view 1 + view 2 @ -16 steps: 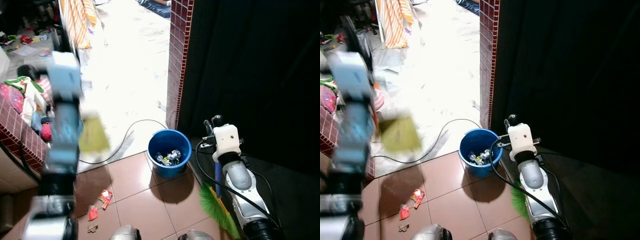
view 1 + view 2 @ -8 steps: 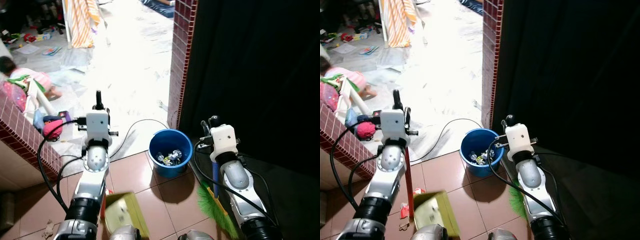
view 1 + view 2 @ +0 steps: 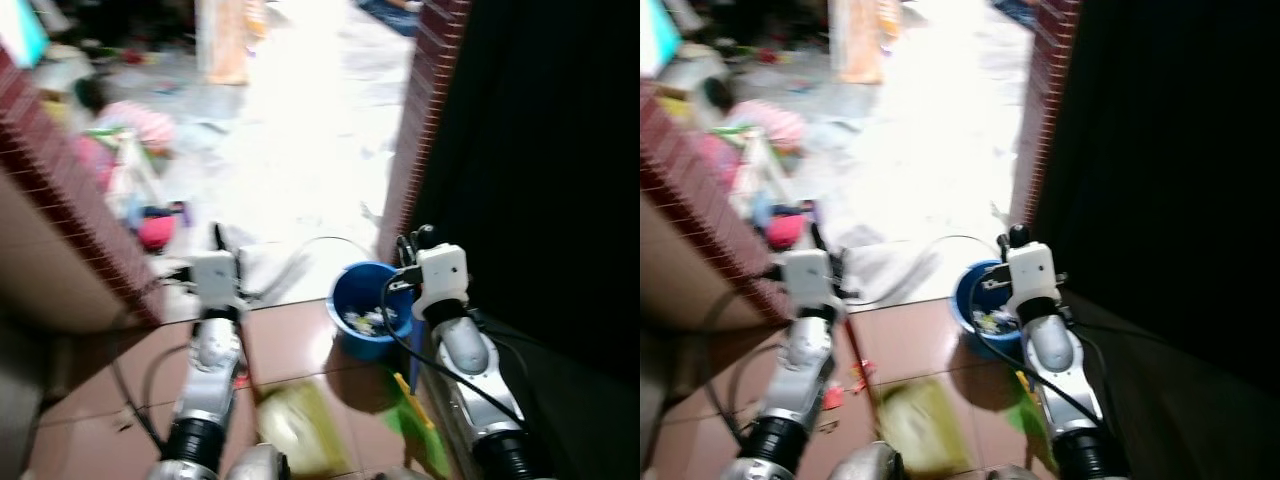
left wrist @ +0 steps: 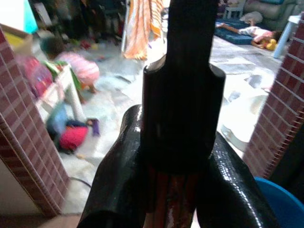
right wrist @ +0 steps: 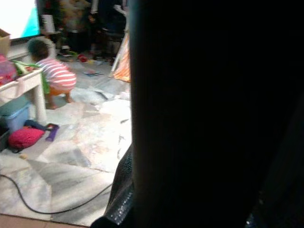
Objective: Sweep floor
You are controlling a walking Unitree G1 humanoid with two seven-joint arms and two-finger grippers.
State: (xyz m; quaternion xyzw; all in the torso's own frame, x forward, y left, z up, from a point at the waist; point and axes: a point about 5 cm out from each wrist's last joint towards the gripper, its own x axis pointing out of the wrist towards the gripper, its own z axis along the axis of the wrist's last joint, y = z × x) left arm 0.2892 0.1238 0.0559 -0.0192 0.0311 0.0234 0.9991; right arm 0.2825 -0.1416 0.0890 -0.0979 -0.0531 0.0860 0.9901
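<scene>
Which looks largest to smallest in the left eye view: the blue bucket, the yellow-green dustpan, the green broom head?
1. Blue bucket, partly hidden by the right arm.
2. Yellow-green dustpan, close in size; blur and nearness to the camera make this ranking unsure.
3. Green broom head, clearly smallest, beside the arm.
</scene>
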